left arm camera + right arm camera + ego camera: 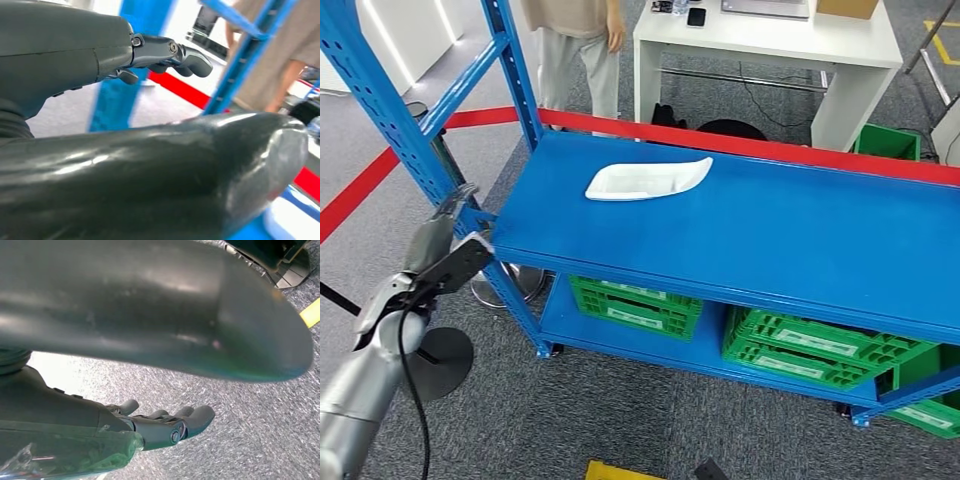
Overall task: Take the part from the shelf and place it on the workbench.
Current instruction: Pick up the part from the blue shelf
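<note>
On the blue shelf point(773, 240) the white part point(646, 180) is lying untouched; we're raising our empty, spread left hand point(444, 250) near the upright point(403, 130), risking clipping it; right hand point(151, 427) hanging empty, fingers apart.

The right hand point(124, 385) holds nothing. Its thick grey thumb point(170, 310) stretches out long and blurred close to the camera, its rounded tip reaching furthest from the wrist. The darker fingers point(188, 419) lie straight and close together, apart from the thumb, with open space between them. Behind the hand lies a grey speckled carpet point(256, 440), brightly lit in a pale patch near the wrist. A short yellow stripe point(311, 314) on the carpet shows just beyond the thumb's tip. A glossy translucent green cover point(75, 457) sits along the hand's base beside the fingers.
</note>
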Motion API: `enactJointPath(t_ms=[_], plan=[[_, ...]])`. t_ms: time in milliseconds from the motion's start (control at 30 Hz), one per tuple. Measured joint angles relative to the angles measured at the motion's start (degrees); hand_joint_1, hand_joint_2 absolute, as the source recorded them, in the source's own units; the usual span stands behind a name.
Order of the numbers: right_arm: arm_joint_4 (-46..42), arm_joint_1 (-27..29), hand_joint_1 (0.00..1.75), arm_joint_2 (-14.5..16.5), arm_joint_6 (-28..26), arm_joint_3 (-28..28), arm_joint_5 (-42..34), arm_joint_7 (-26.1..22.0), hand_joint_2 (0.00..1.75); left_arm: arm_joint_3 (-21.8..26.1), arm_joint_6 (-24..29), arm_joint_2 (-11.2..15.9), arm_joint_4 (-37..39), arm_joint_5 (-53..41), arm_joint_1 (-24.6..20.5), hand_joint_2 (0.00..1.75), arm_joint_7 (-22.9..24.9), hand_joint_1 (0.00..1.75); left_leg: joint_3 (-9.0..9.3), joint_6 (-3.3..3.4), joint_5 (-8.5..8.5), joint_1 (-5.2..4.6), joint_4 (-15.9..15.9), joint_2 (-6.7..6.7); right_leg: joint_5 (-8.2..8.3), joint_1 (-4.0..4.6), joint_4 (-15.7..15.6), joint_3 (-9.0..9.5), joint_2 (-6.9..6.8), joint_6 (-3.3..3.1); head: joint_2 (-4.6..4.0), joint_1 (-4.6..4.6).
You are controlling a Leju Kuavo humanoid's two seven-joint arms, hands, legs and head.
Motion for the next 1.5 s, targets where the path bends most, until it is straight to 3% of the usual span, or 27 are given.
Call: enactJointPath(t_ms=[200, 533, 933, 1100, 1500], plan=[[0.0, -0.4, 0.00, 0.0, 0.5, 0.4, 0.4, 0.2, 0.00, -4.8, -0.5, -2.6, 2.2, -0.9, -4.1, 0.00, 1.0, 0.00, 0.00, 0.01, 0.05, -0.02, 0.0, 0.00, 0.11, -0.01, 0.0, 0.29, 0.04, 0.04, 0.00, 0.00], [0.0, -0.6, 0.00, 0.0, 1.0, 1.4, 0.5, 0.4, 0.00, -11.3, -4.0, -2.0, 14.0, -2.9, -13.9, 0.00, 1.1, 0.00, 0.00, -0.09, 0.14, 0.02, 0.0, 0.01, 0.15, 0.03, 0.0, 0.27, 0.07, 0.00, -0.01, 0.01], [0.0, -0.6, 0.00, 0.0, 1.4, 2.2, 0.5, 0.5, 0.00, -18.4, -6.4, -2.2, 23.2, -6.8, -20.2, 0.00, 2.0, 0.00, 0.00, -0.09, 0.14, 0.01, 0.0, 0.01, 0.16, 0.02, 0.0, 0.28, 0.07, 0.00, -0.01, 0.01], [0.0, -0.5, 0.00, 0.0, 1.4, 2.6, 0.4, 0.9, 0.00, -23.0, -9.6, 0.1, 28.6, -11.0, -24.5, 0.00, 2.6, 0.00, 0.00, -0.10, 0.14, 0.03, 0.0, 0.03, 0.16, 0.05, 0.0, 0.26, 0.11, 0.00, 0.00, 0.00], [0.0, -0.7, 0.00, 0.0, 2.2, 3.2, 0.4, 1.1, 0.00, -37.8, -17.6, 8.7, 35.0, -22.1, -36.9, 0.00, -3.9, 0.00, -0.02, -0.09, 0.16, 0.05, 0.0, 0.03, 0.16, 0.05, 0.1, 0.26, 0.09, 0.00, 0.00, 0.00]])
